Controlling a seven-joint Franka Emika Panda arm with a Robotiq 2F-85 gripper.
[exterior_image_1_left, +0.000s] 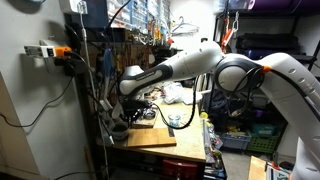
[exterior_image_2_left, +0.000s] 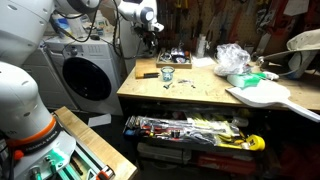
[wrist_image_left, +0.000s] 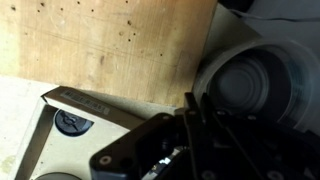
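Workbench top (wrist_image_left: 110, 40): bare wood, matt, dark-speckled.
Round container (wrist_image_left: 250, 90): grey, smooth, plastic-looking.
Bag (exterior_image_2_left: 232, 57): clear crinkled plastic.
Arm shell (exterior_image_1_left: 190, 62): glossy white plastic.

bare benchtop (exterior_image_2_left: 150, 92) in front, light brown tray (exterior_image_2_left: 172, 60) behind, plastic bag (exterior_image_2_left: 232, 57) well clear to the right

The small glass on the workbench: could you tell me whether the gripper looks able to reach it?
Probably yes. The gripper hangs above the back of the workbench, and the glass stands in the open in front of the tray, with nothing visibly between them.
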